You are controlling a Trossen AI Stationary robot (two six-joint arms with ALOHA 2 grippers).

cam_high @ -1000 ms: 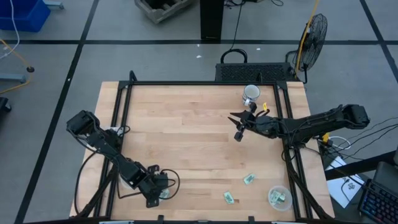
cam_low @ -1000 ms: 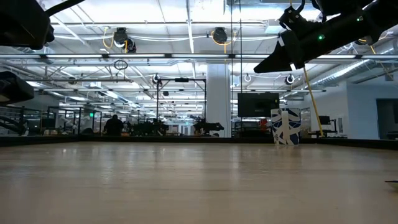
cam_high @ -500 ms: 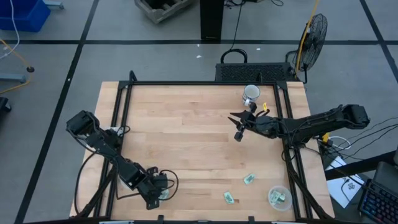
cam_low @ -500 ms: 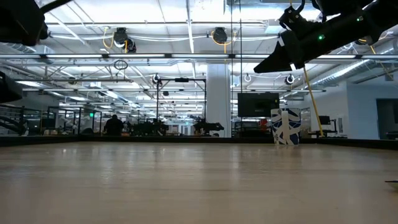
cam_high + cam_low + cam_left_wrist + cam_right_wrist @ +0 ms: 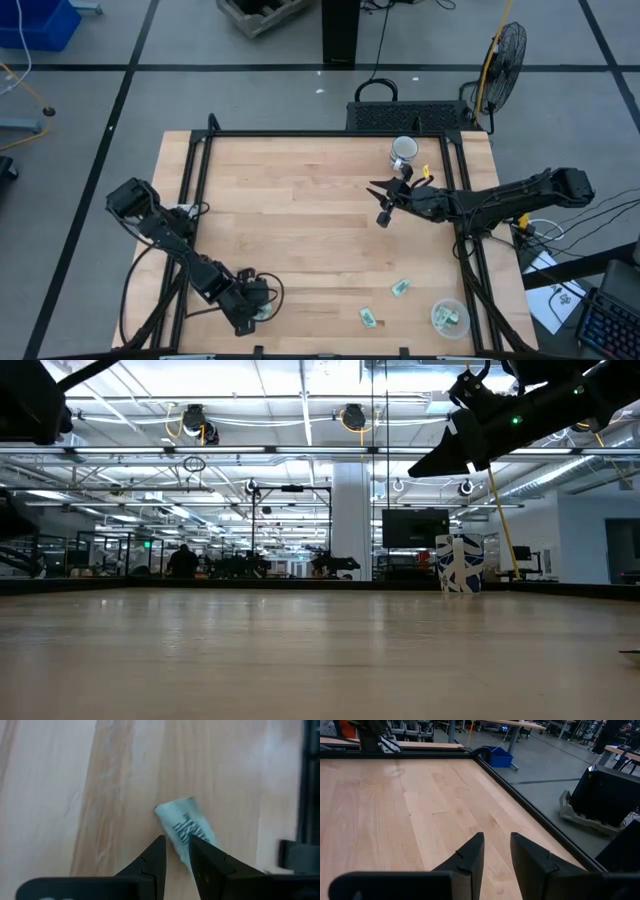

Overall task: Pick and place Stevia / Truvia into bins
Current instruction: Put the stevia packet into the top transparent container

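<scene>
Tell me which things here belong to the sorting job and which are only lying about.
Job:
- sachets on the table
- sachet at the left tool
- clear cup holding sachets

Lying about:
- white mug
- fan
- blue bin

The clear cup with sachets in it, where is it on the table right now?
In the high view the clear cup sits in the table's near right corner, with two loose sachets on the wood just to its left and the right gripper farther back.

Left-corner cup mostly hidden under the left gripper; sachet print blurred, unreadable.
</scene>
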